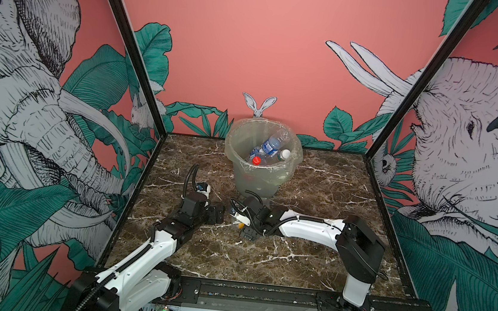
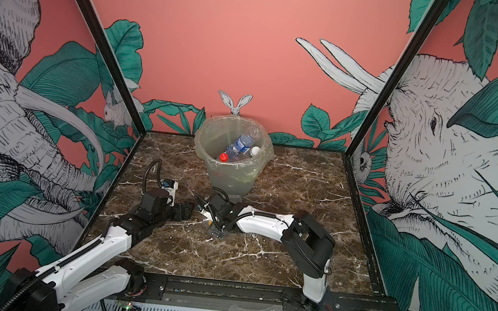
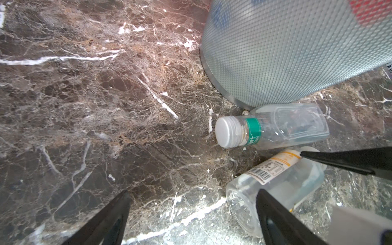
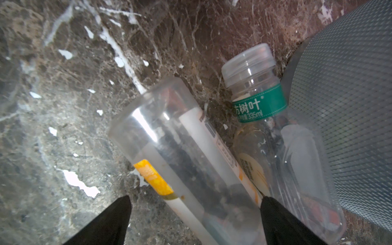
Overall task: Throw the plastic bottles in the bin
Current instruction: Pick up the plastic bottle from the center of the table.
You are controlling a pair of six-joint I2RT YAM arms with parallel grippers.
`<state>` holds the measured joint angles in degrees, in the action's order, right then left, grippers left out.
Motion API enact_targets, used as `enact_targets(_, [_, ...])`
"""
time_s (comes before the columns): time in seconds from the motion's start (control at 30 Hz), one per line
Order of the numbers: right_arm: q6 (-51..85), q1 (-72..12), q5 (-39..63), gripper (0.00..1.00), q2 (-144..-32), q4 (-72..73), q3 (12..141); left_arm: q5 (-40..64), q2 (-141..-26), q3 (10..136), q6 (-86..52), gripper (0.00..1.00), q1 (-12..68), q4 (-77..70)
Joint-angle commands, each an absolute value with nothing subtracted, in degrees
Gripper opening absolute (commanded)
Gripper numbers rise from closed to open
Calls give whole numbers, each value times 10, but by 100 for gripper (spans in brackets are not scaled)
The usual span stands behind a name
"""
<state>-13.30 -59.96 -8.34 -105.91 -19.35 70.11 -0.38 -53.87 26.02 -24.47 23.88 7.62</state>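
In both top views I see the bin [image 1: 262, 160] at twelve o'clock on the tabletop [image 1: 309, 261]; my right wrist view shows the right pincer [image 4: 195, 203] spread astride the yellow-label bottle [image 4: 169, 148], so I'd squeeze mid-body, sparing the green-label bottle [image 4: 275, 135].

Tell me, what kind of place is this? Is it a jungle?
Not a real jungle. It looks like a robot test booth: the elephants and leaves are painted on its walls, two robot arms reach over a marble tabletop, and a bin holds bottles.
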Motion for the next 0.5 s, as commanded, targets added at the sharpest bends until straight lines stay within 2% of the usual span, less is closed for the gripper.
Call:
enact_targets(0.0, [-121, -603, -53, 94, -1049, -226, 693, 16, -551, 253, -252, 94, 235, 55])
enact_targets(0.23, [-115, -603, -30, 89, -1068, -244, 705, 26, -580, 254, -256, 94, 234, 40])
enact_targets(0.47, [-102, -606, -38, 89, -1073, -225, 717, 23, -579, 251, -251, 94, 233, 42])
